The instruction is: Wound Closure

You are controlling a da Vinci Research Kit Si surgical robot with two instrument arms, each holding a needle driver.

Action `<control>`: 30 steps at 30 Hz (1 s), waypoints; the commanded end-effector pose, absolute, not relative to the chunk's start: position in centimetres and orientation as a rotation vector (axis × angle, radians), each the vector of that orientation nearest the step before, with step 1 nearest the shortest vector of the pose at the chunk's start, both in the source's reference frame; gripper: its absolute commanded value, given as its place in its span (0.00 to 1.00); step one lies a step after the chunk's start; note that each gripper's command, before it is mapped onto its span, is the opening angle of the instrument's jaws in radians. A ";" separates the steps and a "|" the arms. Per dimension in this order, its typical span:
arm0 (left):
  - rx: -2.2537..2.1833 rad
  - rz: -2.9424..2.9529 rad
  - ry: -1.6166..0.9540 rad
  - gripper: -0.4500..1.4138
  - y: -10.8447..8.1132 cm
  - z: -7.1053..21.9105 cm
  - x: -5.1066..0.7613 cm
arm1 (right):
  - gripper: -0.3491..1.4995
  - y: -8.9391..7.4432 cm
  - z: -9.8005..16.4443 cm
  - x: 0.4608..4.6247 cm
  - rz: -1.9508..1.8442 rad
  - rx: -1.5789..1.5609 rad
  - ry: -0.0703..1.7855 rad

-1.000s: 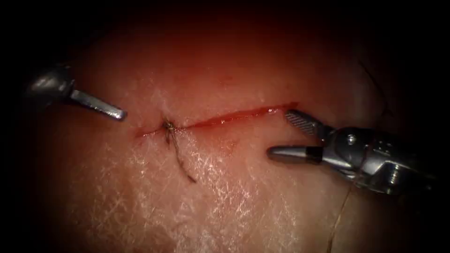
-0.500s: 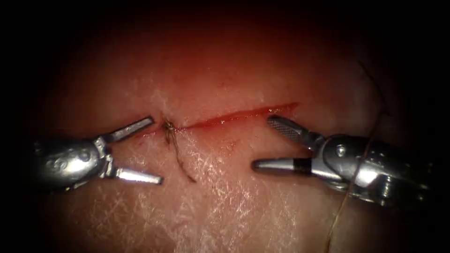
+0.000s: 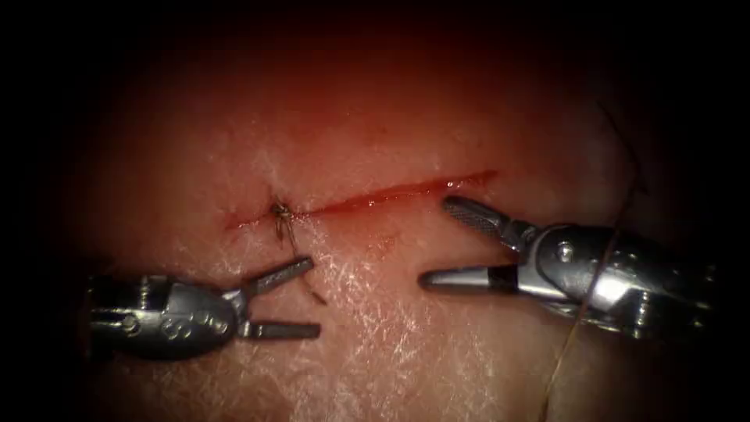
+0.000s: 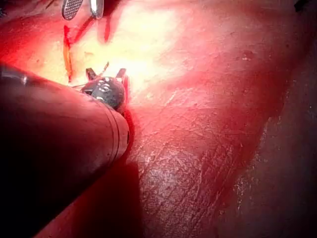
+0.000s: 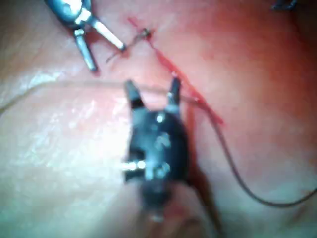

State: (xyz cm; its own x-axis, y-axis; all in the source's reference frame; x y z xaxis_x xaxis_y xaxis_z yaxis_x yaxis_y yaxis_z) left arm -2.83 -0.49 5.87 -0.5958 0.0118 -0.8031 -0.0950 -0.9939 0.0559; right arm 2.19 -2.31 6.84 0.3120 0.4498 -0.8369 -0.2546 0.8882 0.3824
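The cut [image 3: 367, 199] runs as a thin red line across the tissue [image 3: 375, 344], slanting a little upward toward the endoscope view's right, with red fluid [image 3: 406, 190] glistening along it. Near its left end sits a tied knot [image 3: 279, 209], and from that knot two cut ends of thread [image 3: 297, 254] trail down over the pale, scored skin below the cut.

The left gripper [image 3: 293, 301] lies below the cut and left of centre, its jaws spread wide and holding nothing. Its upper jaw tip lies right beside the trailing thread ends, perhaps just over them; I cannot tell if it touches. The lower jaw points flat to the right, resting over bare tissue.

The right gripper [image 3: 437, 242] comes in from the right, jaws also wide and holding nothing. Its upper jaw, with the ridged face turned up, points at the right end of the cut and sits just below it; the lower jaw reaches left over the tissue, well apart from the left gripper.

A long thread [image 3: 601, 266] drapes across the right tool's body and runs down and off over the tissue beneath it. In the right wrist view the same thread [image 5: 247, 188] curves away along the tissue past the open jaws.

I cannot make out the needle anywhere.
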 end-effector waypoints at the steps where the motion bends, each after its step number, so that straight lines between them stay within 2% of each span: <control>1: -1.383 2.754 0.148 0.51 -0.5 5.9 -2.88 | 0.79 -2.4 6.9 2.26 0.468 0.194 1.166; 15: -1.375 2.783 0.189 0.48 -0.5 5.9 -2.98 | 0.79 -2.4 7.0 2.28 0.462 0.183 1.166; 17: -1.375 2.783 0.188 0.42 -0.5 5.9 -2.98 | 0.79 -2.4 7.0 2.28 0.462 0.183 1.166; 18: -1.375 2.783 0.188 0.35 -0.5 5.9 -2.98 | 0.79 -2.4 7.0 2.29 0.462 0.182 1.166; 21: -1.374 2.793 0.200 0.00 -0.5 5.9 -2.97 | 0.79 -2.4 7.0 2.29 0.462 0.182 1.166; 30: -1.398 2.794 0.213 0.00 -0.5 5.8 -2.92 | 0.78 -2.4 7.0 2.33 0.462 0.178 1.169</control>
State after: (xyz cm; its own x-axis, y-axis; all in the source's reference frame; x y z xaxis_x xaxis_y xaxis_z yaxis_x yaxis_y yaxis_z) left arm -2.85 -0.46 5.75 -0.6007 -0.0518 -0.7978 -0.0730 -0.9902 0.1192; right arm 2.26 -2.38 7.00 0.3128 0.4373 -0.8432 -0.2594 0.8933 0.3670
